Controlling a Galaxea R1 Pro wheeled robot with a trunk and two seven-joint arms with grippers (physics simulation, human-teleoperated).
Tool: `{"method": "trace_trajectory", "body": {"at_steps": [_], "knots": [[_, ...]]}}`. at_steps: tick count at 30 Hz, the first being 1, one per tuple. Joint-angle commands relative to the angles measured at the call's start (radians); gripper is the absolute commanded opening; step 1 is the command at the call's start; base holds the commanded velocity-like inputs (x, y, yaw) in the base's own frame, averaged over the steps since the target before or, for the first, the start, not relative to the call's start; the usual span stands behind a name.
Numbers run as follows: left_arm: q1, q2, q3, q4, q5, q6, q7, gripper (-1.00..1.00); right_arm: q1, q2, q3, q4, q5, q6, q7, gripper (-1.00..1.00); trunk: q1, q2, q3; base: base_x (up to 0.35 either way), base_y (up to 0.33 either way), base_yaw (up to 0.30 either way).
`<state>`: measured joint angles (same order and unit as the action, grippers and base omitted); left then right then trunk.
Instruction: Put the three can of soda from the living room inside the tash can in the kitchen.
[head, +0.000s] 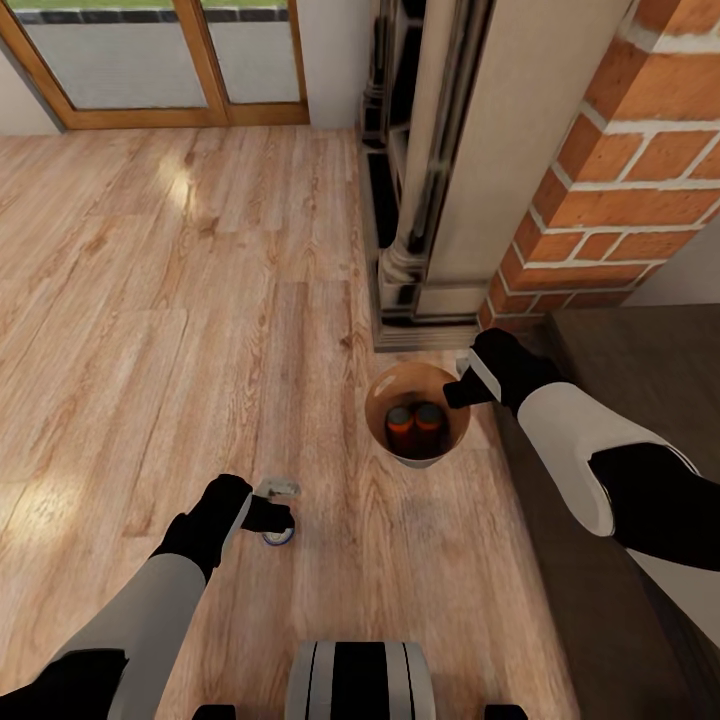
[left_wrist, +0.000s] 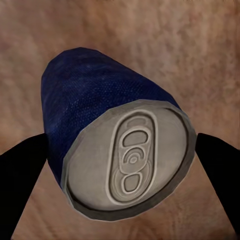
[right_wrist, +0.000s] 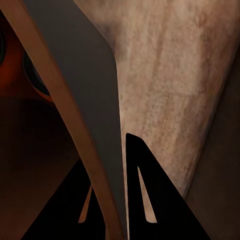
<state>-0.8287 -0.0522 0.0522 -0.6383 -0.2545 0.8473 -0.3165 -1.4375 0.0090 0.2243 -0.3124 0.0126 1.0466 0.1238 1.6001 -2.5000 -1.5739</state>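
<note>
The grey tash can (head: 392, 386), brown inside, stands on the wood floor by the fireplace foot. Two orange soda cans (head: 401, 428) (head: 430, 424) stand upright inside it. My right gripper (head: 462, 392) is shut on its right rim; in the right wrist view the bin wall (right_wrist: 85, 75) runs between the two fingers of that gripper (right_wrist: 112, 210). Further left, the dark blue soda can (head: 279, 536) with its silvery top is upright. My left gripper (head: 272, 515) is shut on it. In the left wrist view the can (left_wrist: 100, 100) sits between the fingers of that gripper (left_wrist: 120, 165).
The ornate dark fireplace (head: 420, 200) and red brick chimney (head: 620, 170) rise just behind the bin. A dark floor area (head: 560, 560) lies at the right. Wood-framed glass doors (head: 160, 60) stand at the far left. My base (head: 360, 680) shows at the bottom edge.
</note>
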Motion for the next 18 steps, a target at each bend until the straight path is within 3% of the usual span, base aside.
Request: {"method": "trace_trajectory", "body": {"at_steps": [1, 18], "knots": [[0.0, 0.0, 0.0, 0.0, -0.001, 0.0, -0.001, -1.0, 0.0, 0.0, -0.004, 0.0, -0.016, 0.001, 0.005, -1.0, 0.0, 0.0, 0.0, 0.0, 0.0, 0.0], [-0.001, -0.001, 0.001, 0.0, -0.004, 0.017, -0.001, -1.0, 0.004, 0.0, -0.003, -0.007, -0.016, 0.001, 0.006, -1.0, -0.058, 0.105, 0.047, 0.0, 0.0, 0.0]]}}
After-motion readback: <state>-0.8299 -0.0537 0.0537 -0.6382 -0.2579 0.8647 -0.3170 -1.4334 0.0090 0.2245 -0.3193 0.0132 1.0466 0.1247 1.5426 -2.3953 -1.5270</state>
